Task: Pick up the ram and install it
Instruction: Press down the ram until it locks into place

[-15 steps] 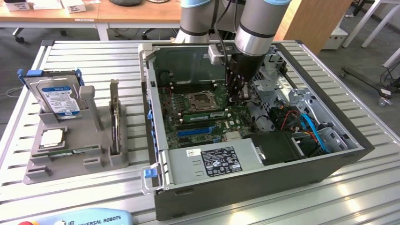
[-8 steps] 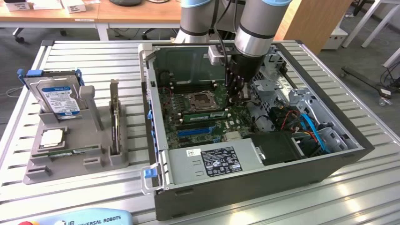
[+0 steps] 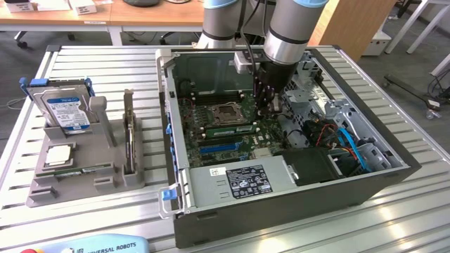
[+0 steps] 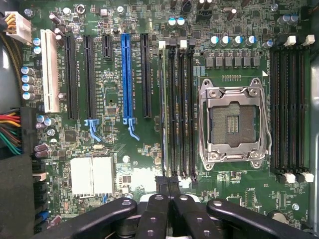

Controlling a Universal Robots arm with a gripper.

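Holds the hand (image 4: 167, 184) fully shut, fingertips pressed together, with nothing plainly pinched between them; cannot tell touching from hovering at the near end of the ram (image 3: 228, 128). Finds the ram straight ahead of the fingertips, standing on edge in the bank of memory slots (image 4: 182, 109) on the motherboard (image 4: 114, 149), in the slot farthest from the CPU socket (image 4: 234, 122).

Likely risks, by judgement:
- Pressing at one end only, tilting the ram and seating it crooked.
- Failing to click the far latch (image 4: 161, 45).
- Sliding off the thin top edge onto the empty slots alongside or toward the socket.
- Bearing down too hard and flexing the board.

Runs lengthwise away from the hand, long axis along its slot and parallel to the blue slot (image 4: 126, 74). Shows its thin edge up toward the wrist, flat faces turned sideways.
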